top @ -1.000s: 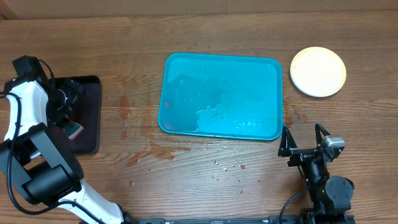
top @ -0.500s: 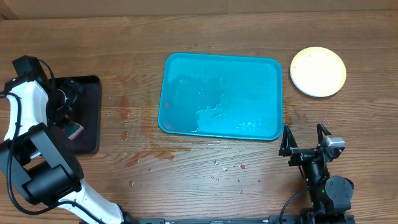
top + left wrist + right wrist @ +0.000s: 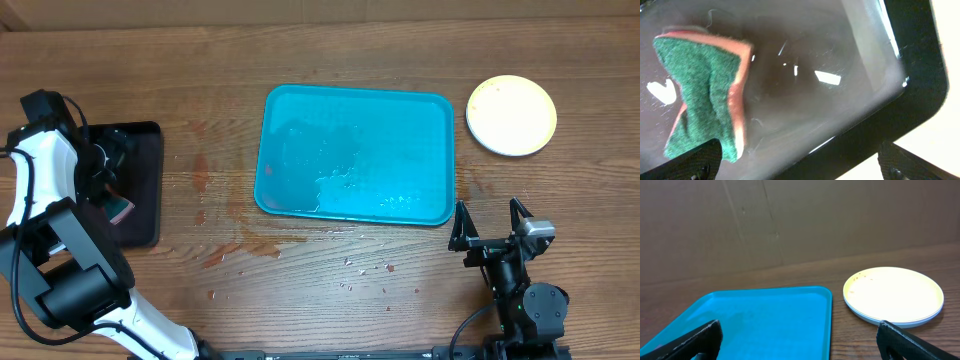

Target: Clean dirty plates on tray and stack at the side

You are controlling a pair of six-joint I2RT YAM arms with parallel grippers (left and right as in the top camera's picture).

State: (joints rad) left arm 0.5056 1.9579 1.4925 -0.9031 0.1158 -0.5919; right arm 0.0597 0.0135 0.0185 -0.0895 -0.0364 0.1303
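The turquoise tray point(image 3: 355, 153) lies mid-table with no plates on it, only wet streaks; it also shows in the right wrist view point(image 3: 755, 325). The plates point(image 3: 511, 114) sit stacked to the tray's right, a yellow-green one on top, with small red specks near its rim; the stack also shows in the right wrist view point(image 3: 894, 296). My right gripper point(image 3: 490, 228) is open and empty, just in front of the tray's near right corner. My left gripper point(image 3: 800, 162) is open over the black tray point(image 3: 140, 185), with a green-and-orange sponge point(image 3: 707, 92) lying beside its left finger.
The black tray point(image 3: 840, 75) at the far left holds the sponge point(image 3: 120, 208) and is wet. Reddish smears and small crumbs mark the wood point(image 3: 365, 268) in front of the turquoise tray. A brown cardboard wall point(image 3: 790, 220) stands behind the table.
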